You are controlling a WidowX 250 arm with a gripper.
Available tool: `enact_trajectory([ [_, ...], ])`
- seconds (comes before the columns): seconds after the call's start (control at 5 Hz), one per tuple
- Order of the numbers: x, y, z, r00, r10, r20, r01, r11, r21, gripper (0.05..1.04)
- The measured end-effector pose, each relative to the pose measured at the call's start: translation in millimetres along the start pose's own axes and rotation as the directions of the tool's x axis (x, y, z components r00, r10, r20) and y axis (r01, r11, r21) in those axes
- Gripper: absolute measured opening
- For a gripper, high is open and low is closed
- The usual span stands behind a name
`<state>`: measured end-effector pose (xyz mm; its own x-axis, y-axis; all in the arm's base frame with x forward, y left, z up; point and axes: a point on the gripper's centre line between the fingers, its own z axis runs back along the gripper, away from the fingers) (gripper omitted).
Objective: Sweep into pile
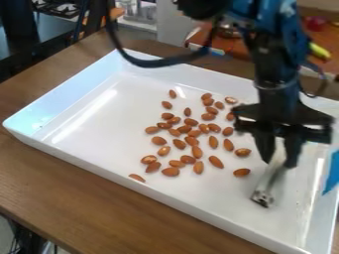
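The black gripper (279, 158) hangs over the right part of the white tray, its fingers closed around a pale, light-coloured tool (270, 177). The tool slants down to the left, and its metallic lower end is at or just above the tray floor. Many brown almonds (192, 141) lie scattered over the middle of the tray, left of the gripper and tool. Some touch one another, others lie apart. One almond (242, 172) is close to the tool's left side, and another (136, 177) lies by the front wall.
The white tray (86, 155) has raised walls and stands on a brown wooden table (79, 198). A piece of blue tape (331, 172) is on the tray's right wall. A black cable (149, 63) loops over the tray's back edge. Behind are a wooden surface and assorted items.
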<state>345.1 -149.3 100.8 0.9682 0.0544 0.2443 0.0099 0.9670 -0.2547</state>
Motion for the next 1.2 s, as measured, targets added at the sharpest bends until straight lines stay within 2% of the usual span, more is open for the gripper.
enact_trajectory([
  [0.2, 2.1, 25.6, 9.4, 1.0, 0.025, 0.002, -0.025, 1.0, -0.005, 0.316],
  [0.4, 7.3, 54.9, 23.6, 0.998, 0.052, 0.034, -0.051, 0.999, -0.009, 0.316],
  [0.6, 0.0, 75.4, 22.7, 0.998, 0.05, 0.026, -0.05, 0.999, -0.007, 0.316],
  [0.8, 1.6, 96.0, 29.6, 0.997, 0.065, 0.045, -0.065, 0.998, -0.009, 0.316],
  [1.0, 5.8, 83.0, 48.6, 0.995, 0.069, 0.078, -0.06, 0.992, -0.113, 0.315],
  [1.2, 29.8, 57.4, 66.4, 0.987, 0.079, 0.143, -0.044, 0.972, -0.231, 0.315],
])
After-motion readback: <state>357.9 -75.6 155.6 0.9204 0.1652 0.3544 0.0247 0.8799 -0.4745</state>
